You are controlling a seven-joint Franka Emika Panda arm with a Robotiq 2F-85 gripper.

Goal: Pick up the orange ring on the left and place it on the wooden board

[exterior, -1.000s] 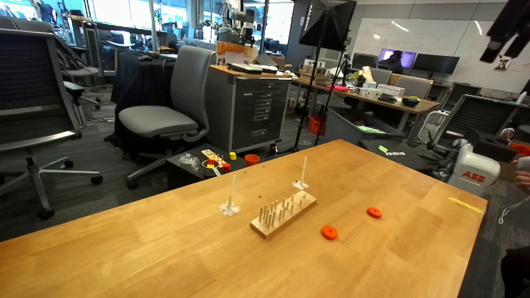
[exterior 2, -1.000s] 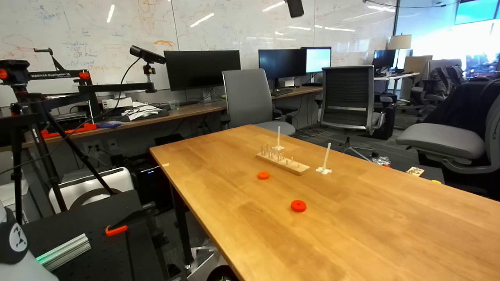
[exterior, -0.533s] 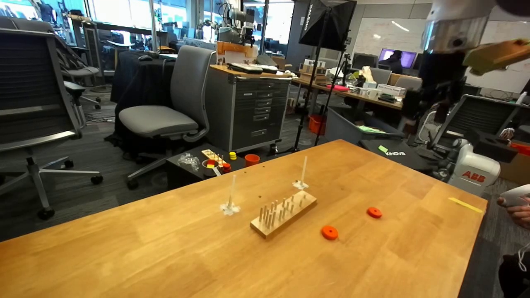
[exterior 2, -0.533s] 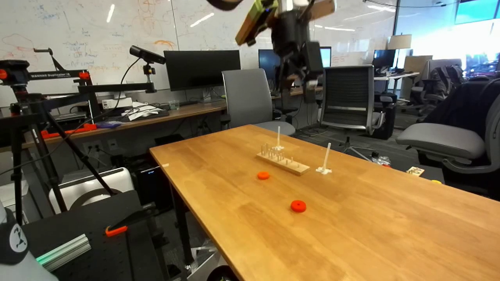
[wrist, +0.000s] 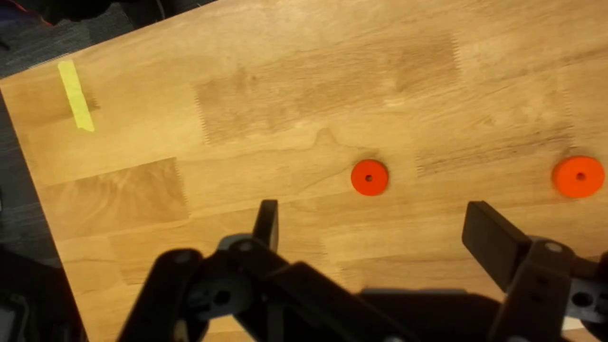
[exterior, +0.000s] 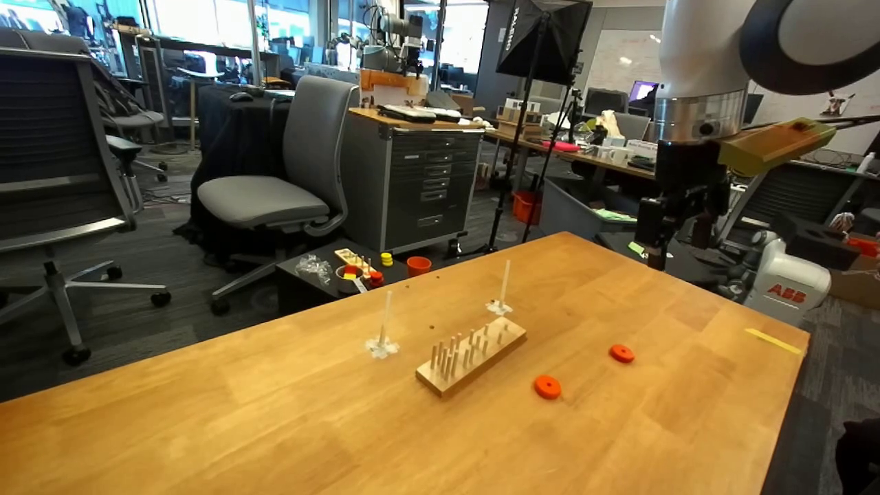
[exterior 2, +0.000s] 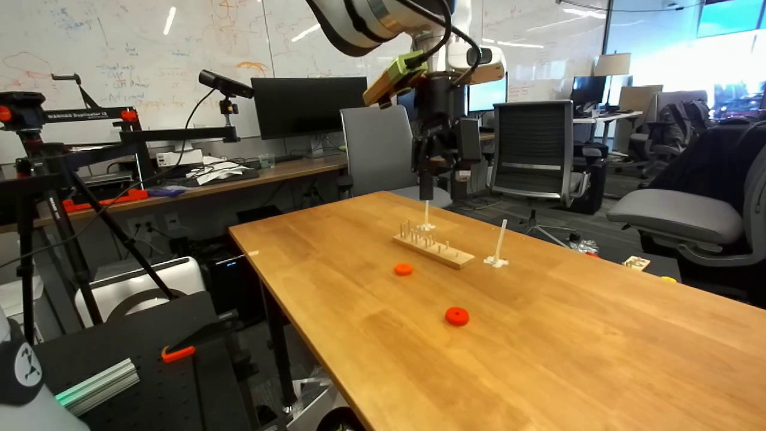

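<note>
- I have the jaws spread wide, hanging well above the tabletop (exterior 2: 568,347).
- The orange ring (wrist: 578,176) lies outside their span, beyond the right-hand jaw in my wrist view.
- A redder ring (wrist: 369,177) appears within the gap's width there, just past the tips.
- In both exterior views, the orange ring rests near the wooden board (exterior: 485,359), the two apart.

both exterior views look slantwise down across the table (exterior: 275,412), in an exterior view toward a drawer cabinet (exterior: 430,182), in an exterior view toward a whiteboard (exterior 2: 143,69), sharing the wooden board (exterior: 480,357) and, with the nearer, downward-facing wrist view, two orange rings (wrist: 572,179).
</note>
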